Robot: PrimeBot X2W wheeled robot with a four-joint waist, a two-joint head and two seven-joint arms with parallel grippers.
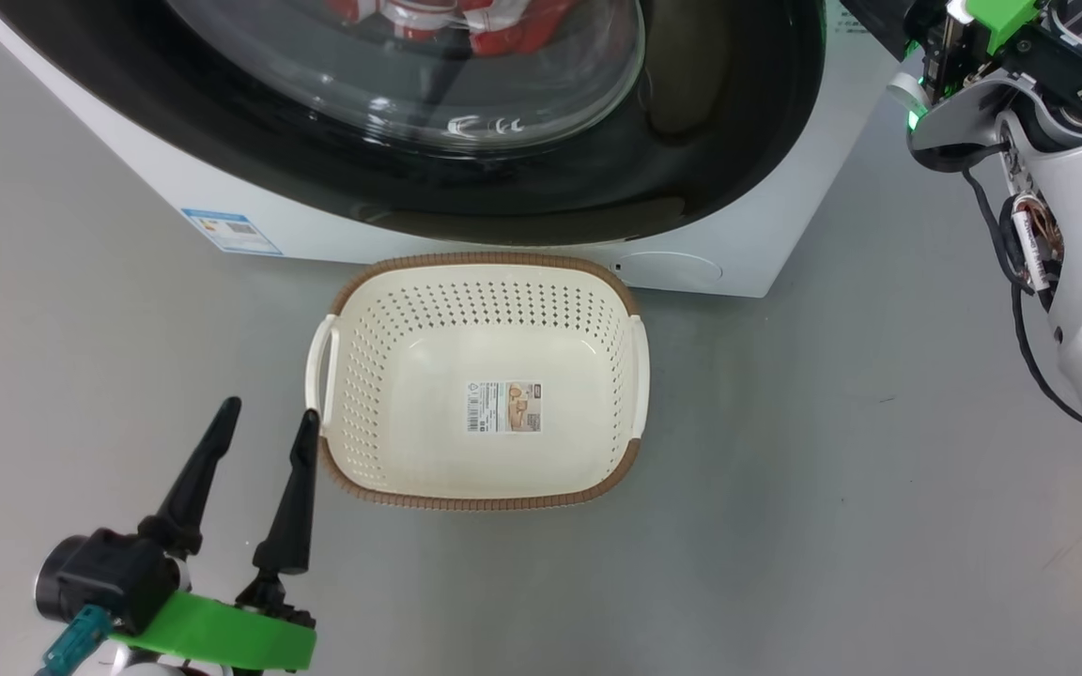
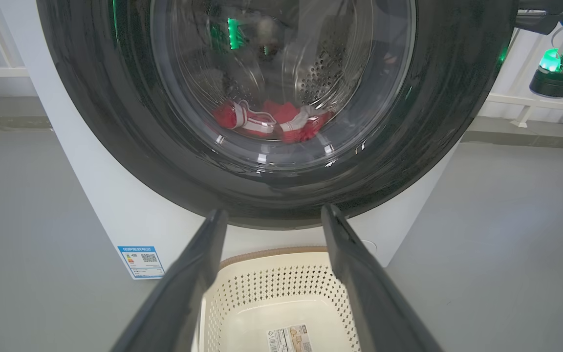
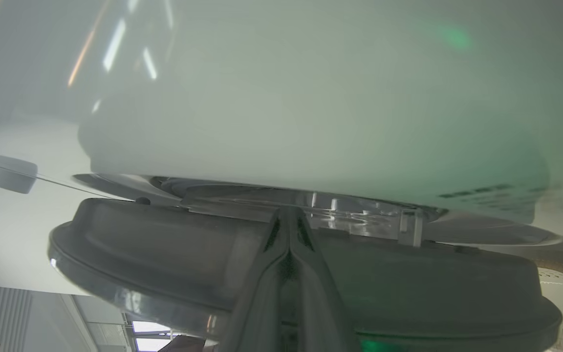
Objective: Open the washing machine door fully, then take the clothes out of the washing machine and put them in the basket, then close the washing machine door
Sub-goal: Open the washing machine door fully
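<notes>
- Fabric first: the clothes point(image 2: 271, 122), bright red with white striped bands, lie heaped low in the perforated steel drum point(image 2: 320, 73), seen through the glass. They look soft, light and floppy. A pinch on a bunched fold should lift one, though a trailing end may snag on the opening.
- The washing machine door point(image 1: 710, 141) is round, with a wide glossy black rim and a bulging clear bowl. It looks stiff, smooth and likely slippery. It sits against, or barely off, the white front of the washing machine point(image 1: 175, 178); I cannot tell whether the latch has let go. The rim's outer edge looks like the place to hook it.
- The right gripper point(image 3: 289, 215) has its two fingers pressed together with nothing between them, tips at the seam between the black rim and the white panel.
- The left gripper point(image 1: 269, 411) is spread wide and empty, hovering over the floor point(image 1: 832, 422) just beside the basket's left handle.
- The basket point(image 1: 485, 258) is cream plastic with perforated sides, a brown woven-look rim and white handles. It holds nothing but a sticker point(image 1: 503, 406) on its bottom. It stands on the grey floor directly below the door. It looks light and rigid, so a knock could slide it.
</notes>
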